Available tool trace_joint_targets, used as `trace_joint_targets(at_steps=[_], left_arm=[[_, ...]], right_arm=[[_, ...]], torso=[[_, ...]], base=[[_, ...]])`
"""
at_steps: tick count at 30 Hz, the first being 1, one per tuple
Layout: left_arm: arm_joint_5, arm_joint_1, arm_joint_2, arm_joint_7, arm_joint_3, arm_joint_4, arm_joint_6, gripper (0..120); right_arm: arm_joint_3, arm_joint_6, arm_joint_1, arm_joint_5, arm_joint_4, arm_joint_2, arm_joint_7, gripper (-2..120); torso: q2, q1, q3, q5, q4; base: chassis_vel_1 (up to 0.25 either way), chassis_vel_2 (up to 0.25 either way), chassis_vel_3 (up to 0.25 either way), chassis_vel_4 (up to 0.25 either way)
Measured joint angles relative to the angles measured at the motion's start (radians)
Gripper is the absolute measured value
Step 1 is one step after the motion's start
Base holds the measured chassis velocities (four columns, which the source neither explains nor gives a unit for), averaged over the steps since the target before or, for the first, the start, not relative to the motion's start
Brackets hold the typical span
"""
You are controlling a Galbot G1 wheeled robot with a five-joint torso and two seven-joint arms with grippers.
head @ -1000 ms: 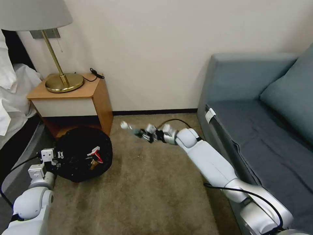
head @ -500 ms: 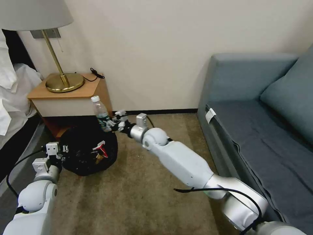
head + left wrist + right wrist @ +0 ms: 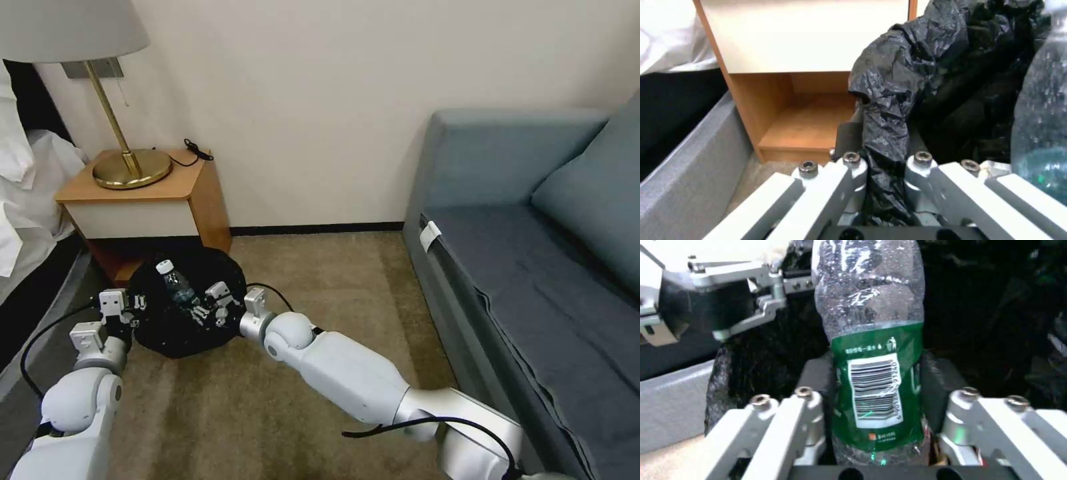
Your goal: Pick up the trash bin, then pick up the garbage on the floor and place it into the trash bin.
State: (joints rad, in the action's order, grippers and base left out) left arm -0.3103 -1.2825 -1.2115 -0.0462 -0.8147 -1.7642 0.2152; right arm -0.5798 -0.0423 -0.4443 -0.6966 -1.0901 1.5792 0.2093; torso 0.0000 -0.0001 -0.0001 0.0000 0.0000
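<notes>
The trash bin (image 3: 157, 327), draped in its crinkly black bag (image 3: 889, 100), is held off the carpet at the left. My left gripper (image 3: 124, 308) is shut on its rim, and the bag is pinched between the fingers (image 3: 846, 136). My right gripper (image 3: 200, 309) reaches over the bin's mouth, opening around the garbage, a small clear bottle (image 3: 876, 373) with a green label. The bottle (image 3: 175, 281) stands upright, white cap on top, inside the black opening. In the right wrist view my left gripper (image 3: 751, 290) sits just beyond the bottle. What else lies in the bin is hidden.
A wooden nightstand (image 3: 143, 200) with a brass lamp (image 3: 127, 167) stands right behind the bin. White bedding (image 3: 27, 187) lies at the far left. A blue-grey sofa (image 3: 533, 247) fills the right side. Tan carpet (image 3: 333, 287) lies between them.
My right arm swung left with the bottle from mid-carpet, passed above the bin, then held it at the bin's mouth. The left arm shifted the bin slightly toward the nightstand.
</notes>
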Motion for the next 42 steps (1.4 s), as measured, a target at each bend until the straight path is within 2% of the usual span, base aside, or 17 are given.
trace_joint_targets(at_steps=[1, 3, 5, 10, 15, 18, 21, 22, 25, 26, 29, 30, 34, 42], left_arm=[[0.0, -0.005, -0.004, 0.001, -0.002, -0.003, 0.0, 4], [0.001, -0.006, -0.006, 0.001, -0.002, -0.003, 0.0, 4], [0.003, -0.014, -0.014, 0.004, -0.007, -0.009, 0.0, 4], [0.006, -0.018, -0.021, 0.007, -0.01, -0.013, 0.0, 4], [0.002, -0.025, -0.035, 0.025, -0.021, -0.016, 0.0, 4], [-0.003, -0.027, -0.039, 0.035, -0.025, -0.016, 0.001, 4], [-0.056, -0.029, -0.049, 0.077, -0.036, -0.027, 0.016, 4], [-0.087, -0.029, -0.053, 0.097, -0.04, -0.034, 0.025, 4], [-0.228, -0.028, -0.075, 0.209, -0.054, -0.061, 0.067, 4], [-0.228, -0.028, -0.075, 0.209, -0.054, -0.061, 0.067, 4], [-0.363, -0.03, -0.097, 0.317, -0.069, -0.091, 0.112, 4], [-0.363, -0.03, -0.097, 0.317, -0.069, -0.091, 0.112, 4], [-0.476, -0.048, -0.126, 0.395, -0.083, -0.138, 0.176, 4], [-0.493, -0.066, -0.143, 0.43, -0.091, -0.153, 0.198, 4]], right_arm=[[-0.001, 0.002, 0.002, 0.008, -0.004, -0.001, -0.001, 45], [-0.001, 0.002, 0.002, 0.01, -0.005, -0.001, -0.001, 48], [-0.003, 0.003, 0.003, 0.029, -0.018, -0.014, -0.003, 61], [0.002, 0.003, 0.003, 0.051, -0.031, -0.031, -0.003, 73], [0.041, 0.003, -0.001, 0.078, -0.072, -0.053, -0.014, 97], [0.073, -0.002, -0.002, 0.079, -0.093, -0.055, -0.018, 99], [0.156, -0.017, -0.006, 0.067, -0.141, -0.063, -0.028, 100], [0.185, -0.022, -0.008, 0.061, -0.155, -0.067, -0.032, 100], [0.311, -0.043, -0.021, 0.023, -0.209, -0.093, -0.048, 100], [0.311, -0.043, -0.021, 0.023, -0.209, -0.093, -0.048, 100], [0.415, -0.065, -0.058, -0.012, -0.26, -0.128, -0.064, 100], [0.415, -0.065, -0.058, -0.012, -0.26, -0.128, -0.064, 100], [0.504, -0.077, -0.124, -0.017, -0.307, -0.167, -0.074, 100], [0.573, -0.077, -0.19, 0.004, -0.338, -0.195, -0.068, 100]], torso=[[0.0, 0.0, 0.0, 0.0, 0.0], [0.0, 0.0, 0.0, 0.0, 0.0], [0.0, 0.0, 0.0, 0.0, 0.0], [0.0, 0.0, 0.0, 0.0, 0.0], [0.0, 0.0, 0.0, 0.0, 0.0], [0.0, 0.0, 0.0, 0.0, 0.0], [0.0, 0.0, 0.0, 0.0002, 0.0002], [0.0, 0.0, 0.0, 0.0003, 0.0001], [0.0, 0.0, 0.0, 0.0003, 0.0], [0.0, 0.0, 0.0, 0.0003, 0.0], [0.0, 0.0, 0.0, 0.0004, -0.0001], [0.0, 0.0, 0.0, 0.0004, -0.0001], [0.0, 0.0, 0.0, 0.0003, -0.0002], [0.0, 0.0, 0.0, 0.0004, -0.0001]], base=[[0.0, 0.0, 0.0, 0.0], [0.0, 0.0, 0.0, 0.0], [0.0, 0.0, 0.0, 0.0], [0.0, 0.0, 0.0, 0.0], [0.0, 0.0, 0.0, 0.0], [0.0, 0.0, 0.0, 0.0], [0.0, 0.0, 0.0, 0.0], [0.0, 0.0, 0.0, 0.0], [0.0, 0.0, 0.0, 0.0], [0.0, 0.0, 0.0, 0.0], [0.0, 0.0, 0.0, 0.0], [0.0, 0.0, 0.0, 0.0], [0.0, 0.0, 0.0, 0.0], [0.0, 0.0, 0.0, 0.0]])
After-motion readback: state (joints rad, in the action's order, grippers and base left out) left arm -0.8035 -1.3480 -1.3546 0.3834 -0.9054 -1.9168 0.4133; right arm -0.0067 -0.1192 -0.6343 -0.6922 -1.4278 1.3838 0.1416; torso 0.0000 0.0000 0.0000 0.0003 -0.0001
